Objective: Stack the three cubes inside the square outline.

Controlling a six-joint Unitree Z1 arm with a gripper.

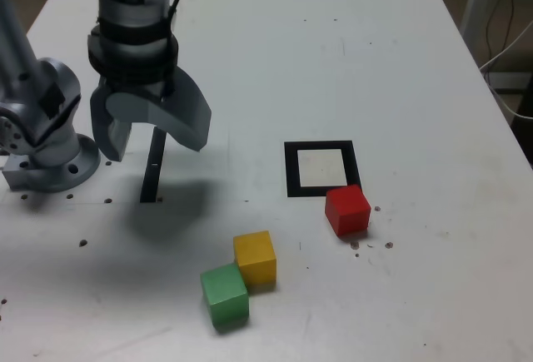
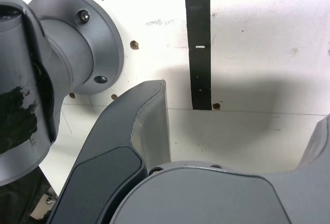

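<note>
The arm's pincer [image 1: 154,141] points down, jaws spread wide, empty

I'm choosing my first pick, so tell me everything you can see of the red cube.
The red cube is a small, solid red, matte block with slightly rounded edges. It sits flat on the white table, turned a little askew. One top corner overlaps the square outline at its near corner on the exterior view's right. Nothing grips it; it stands apart from the other cubes.

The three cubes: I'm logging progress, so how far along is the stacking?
Nothing looks done: the black square outline with a white centre holds no cube. The small red cube sits at its near corner, outside; the yellow cube and green cube lie together nearer the camera. Nothing is in hand: the grey gripper hangs with jaws open. All three placements remain.
</note>
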